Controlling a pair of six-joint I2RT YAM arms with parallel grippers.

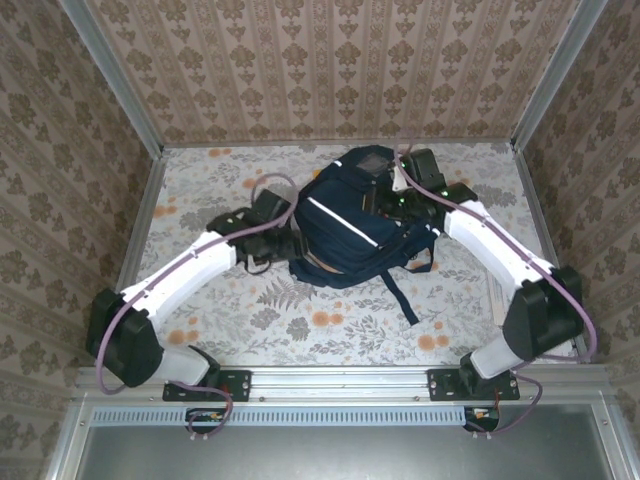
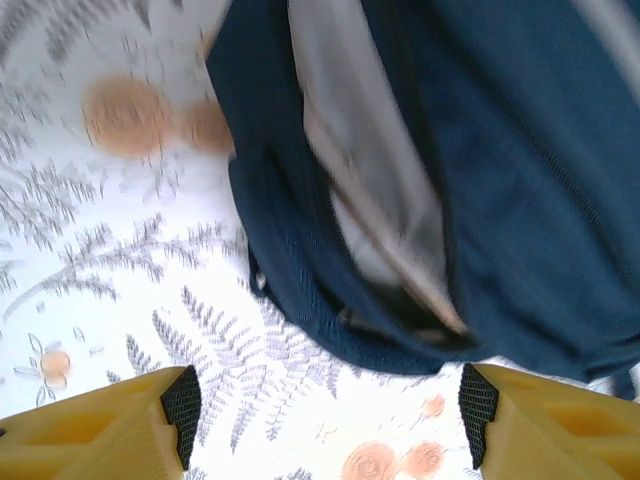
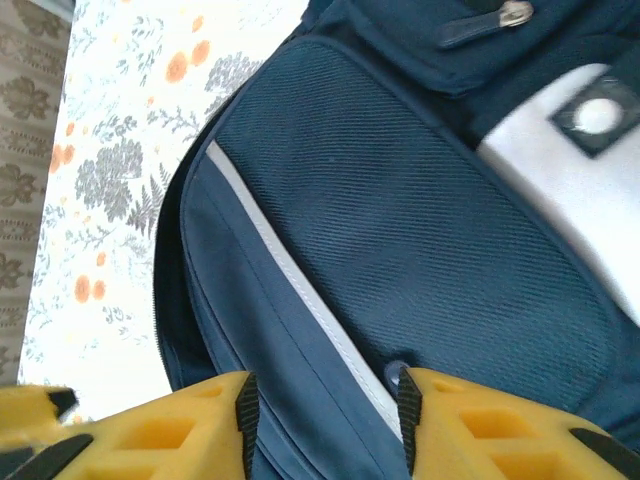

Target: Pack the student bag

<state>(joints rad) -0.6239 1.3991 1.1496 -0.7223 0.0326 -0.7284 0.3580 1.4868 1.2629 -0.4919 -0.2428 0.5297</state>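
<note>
The large navy-blue fabric backpack [image 1: 345,235] with a thin white stripe lay on the far middle of the flowered table top [image 1: 230,320], between the two arms. The left gripper [image 2: 325,410] was released, its jaws wide apart just beside the bag's lower edge. The right gripper [image 3: 322,412] was parted too, over the striped front, grasping nothing.

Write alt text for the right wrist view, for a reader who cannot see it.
A navy student bag with a thin white stripe and a white patch lies on a floral tablecloth. The yellow right claw stands open close to it.
</note>
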